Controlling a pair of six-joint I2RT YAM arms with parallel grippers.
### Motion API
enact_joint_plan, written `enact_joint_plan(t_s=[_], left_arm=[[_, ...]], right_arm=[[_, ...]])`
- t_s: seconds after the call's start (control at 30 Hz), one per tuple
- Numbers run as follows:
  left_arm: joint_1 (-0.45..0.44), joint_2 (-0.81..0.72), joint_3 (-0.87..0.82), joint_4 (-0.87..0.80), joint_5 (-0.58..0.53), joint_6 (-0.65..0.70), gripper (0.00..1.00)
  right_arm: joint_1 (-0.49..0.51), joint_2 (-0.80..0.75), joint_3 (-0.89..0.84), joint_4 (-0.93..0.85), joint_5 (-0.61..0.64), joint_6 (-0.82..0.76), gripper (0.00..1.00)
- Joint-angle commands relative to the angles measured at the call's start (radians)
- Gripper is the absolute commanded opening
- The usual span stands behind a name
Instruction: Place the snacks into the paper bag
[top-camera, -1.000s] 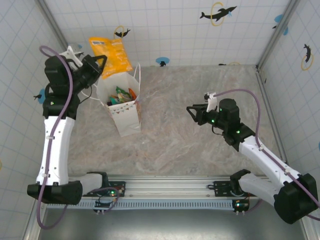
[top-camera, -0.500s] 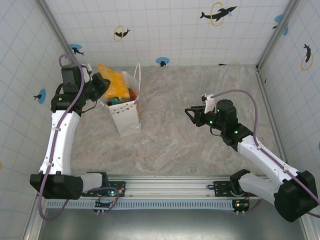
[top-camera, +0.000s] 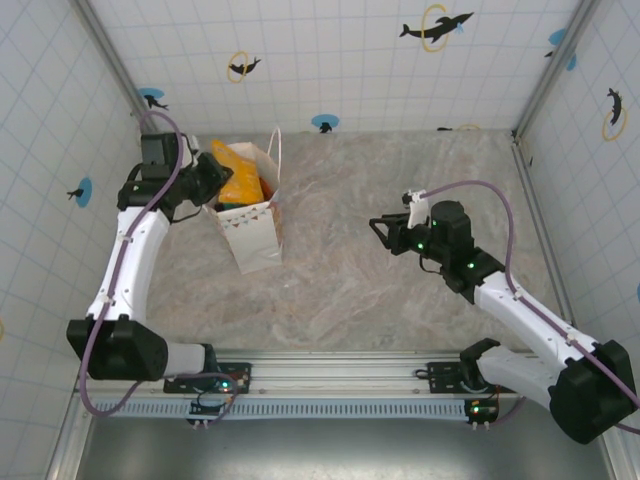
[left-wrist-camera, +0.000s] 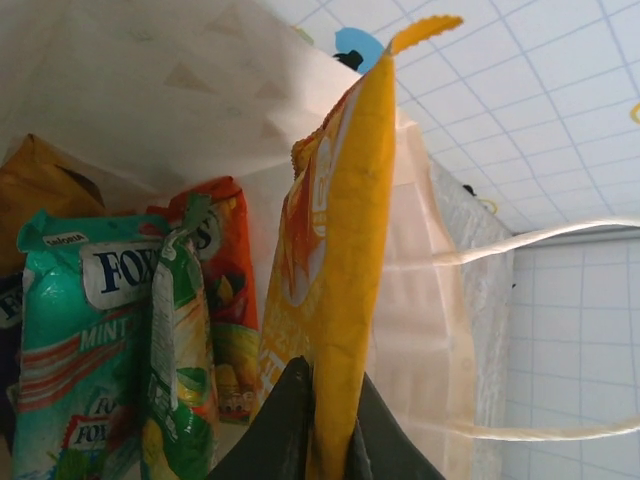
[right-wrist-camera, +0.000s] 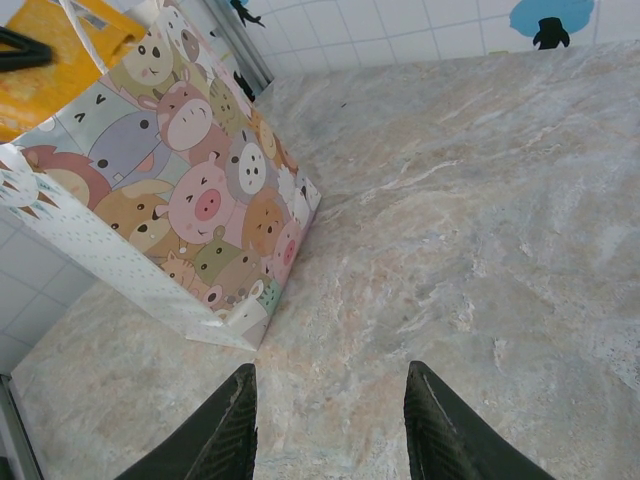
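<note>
The left claw (left-wrist-camera: 328, 425) grips the flat glossy orange-yellow snack packet (left-wrist-camera: 335, 250), partly lowered into the tall white paper bag (top-camera: 255, 240) beside the teal snack packet (left-wrist-camera: 70, 340) and others already inside, while the right claw (right-wrist-camera: 330, 430) hangs partly open and empty, so release probably completes the task.

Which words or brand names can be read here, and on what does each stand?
"FOX" and "MINT": on the teal packet in the paper bag.
On the yellow packet in the left gripper: print seen edge-on, unreadable.
On the green packet and the orange packet: print too blurred.
</note>
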Motion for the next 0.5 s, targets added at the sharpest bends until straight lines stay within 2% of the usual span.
enact_joint_plan(t_s=[0.0, 0.07, 0.13, 0.23, 0.33, 0.47], left_arm=[[0.004, 0.034, 0.049, -0.063, -0.013, 0.043, 0.23], [0.005, 0.059, 0.112, -0.128, -0.064, 0.069, 0.34], [0.004, 0.079, 0.175, -0.183, -0.109, 0.097, 0.4], [0.004, 0.099, 0.274, -0.255, -0.15, 0.123, 0.4], [0.004, 0.103, 0.354, -0.284, -0.157, 0.143, 0.37], [0.003, 0.095, 0.351, -0.232, -0.054, 0.133, 0.34]], right_arm=[[0.009, -0.004, -0.005, 0.019, -0.004, 0.005, 0.41], [0.015, -0.001, 0.004, 0.01, -0.006, 0.0, 0.41], [0.02, 0.003, 0.013, 0.0, -0.005, -0.008, 0.41], [0.024, 0.005, 0.019, -0.003, -0.003, -0.014, 0.41], [0.026, 0.01, 0.024, -0.003, -0.004, -0.015, 0.41], [0.033, 0.024, 0.033, 0.0, -0.008, -0.015, 0.41]])
